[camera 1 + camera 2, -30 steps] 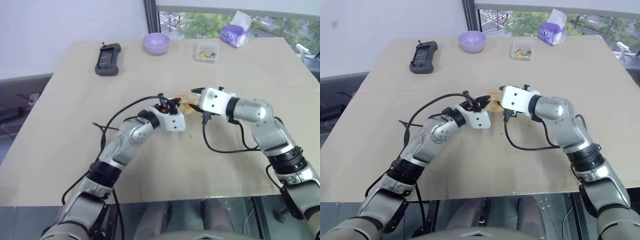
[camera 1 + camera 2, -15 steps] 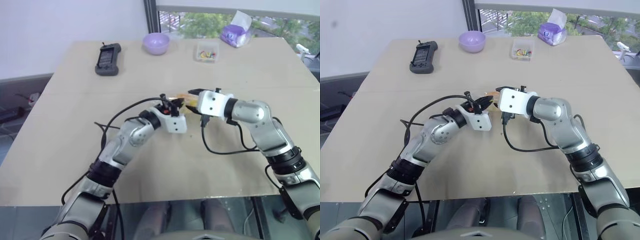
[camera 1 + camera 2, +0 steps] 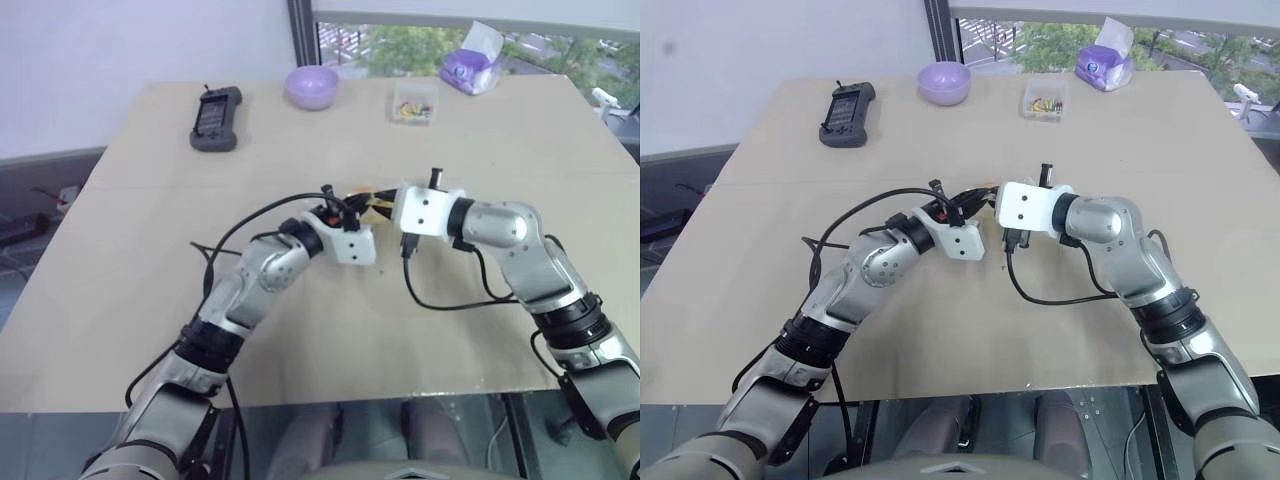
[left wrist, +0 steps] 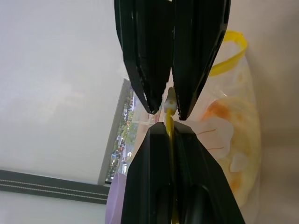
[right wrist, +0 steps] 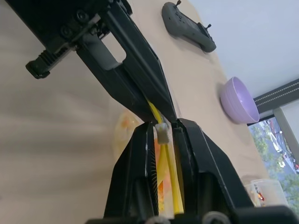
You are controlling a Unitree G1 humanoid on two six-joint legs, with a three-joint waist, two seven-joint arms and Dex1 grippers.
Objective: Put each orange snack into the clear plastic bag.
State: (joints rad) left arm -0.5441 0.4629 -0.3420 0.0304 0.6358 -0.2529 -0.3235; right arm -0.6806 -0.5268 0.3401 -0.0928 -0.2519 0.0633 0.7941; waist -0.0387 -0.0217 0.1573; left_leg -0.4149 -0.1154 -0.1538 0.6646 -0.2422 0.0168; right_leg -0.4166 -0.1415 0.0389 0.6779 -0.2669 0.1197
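I see both arms bent inward, meeting mid-frame above the table [image 3: 120,260]. My left gripper [image 4: 170,133] pinches the yellow strip of the bag [image 4: 233,116]; my right gripper [image 5: 164,133] is clamped on the slider there. The snack [image 4: 240,140] sits inside the bag, centre frame
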